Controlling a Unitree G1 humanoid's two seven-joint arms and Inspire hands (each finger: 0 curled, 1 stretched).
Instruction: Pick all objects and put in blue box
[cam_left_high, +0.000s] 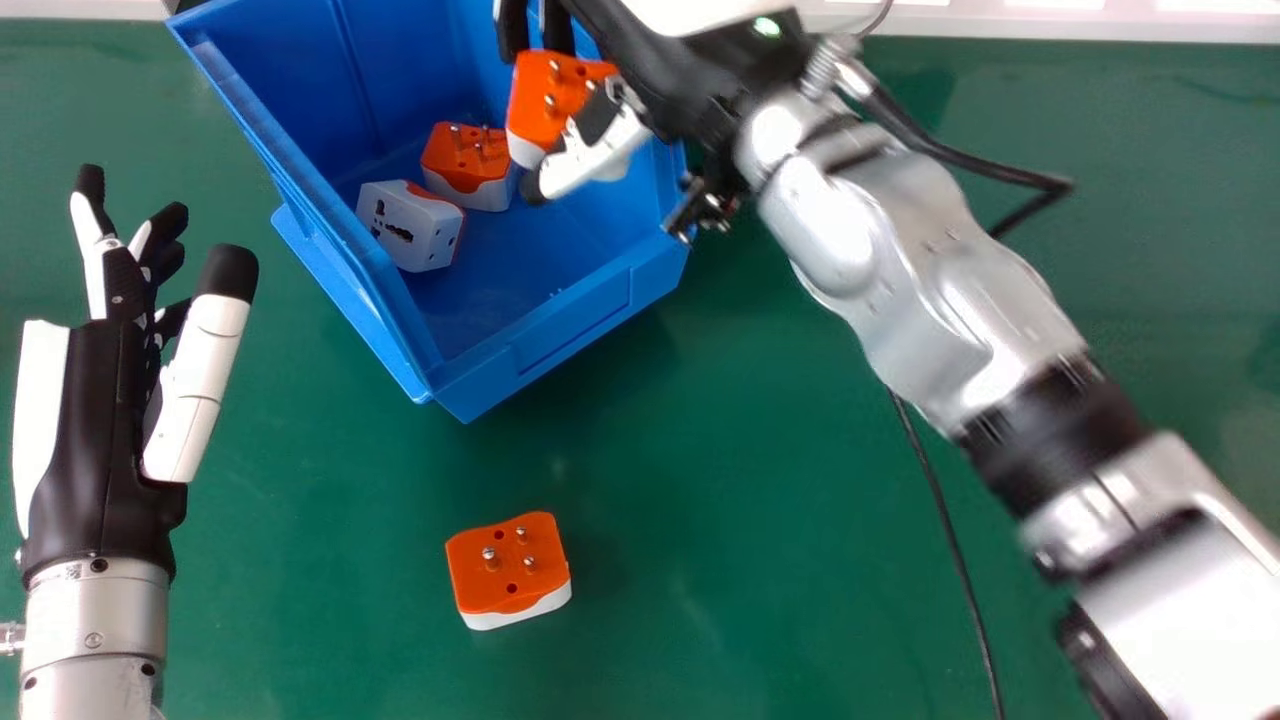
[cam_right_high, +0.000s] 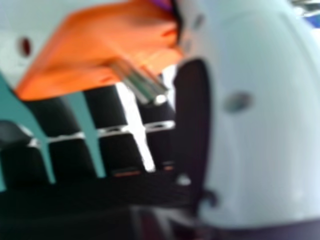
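Head view: nearest us, one orange-and-white plug adapter (cam_left_high: 508, 570) lies on the green table (cam_left_high: 760, 600), pins up, the only piece we see outside the box. Resting that way, it leaves its plain sides exposed, which we judge the easiest place to take hold. Beyond it to the left, the left robot hand (cam_left_high: 100, 420) hangs relaxed with fingers extended and nothing in its grasp, apart from the box; we read that as leaving the work to the other arm. On the right, a black cable (cam_left_high: 940, 490) runs along the table, below the silver right arm (cam_left_high: 940, 290) that slants across toward the blue box (cam_left_high: 570, 335).

Farther on, two adapters sit inside the box: one with white sockets (cam_left_high: 408, 228) facing sideways, the other with an orange top (cam_left_high: 465, 160) and its pins up, just behind. Whether those two touch, we cannot tell. Above the box floor, the right robot hand (cam_left_high: 600, 155) pinches another adapter (cam_left_high: 545, 95) between thumb and fingers, and the right hand view shows its metal pins (cam_right_high: 137, 85) jutting free near the thumb. Held over the open top, it likely needs only a loosened grip to drop in; we judge the adapter on the table would then come next.
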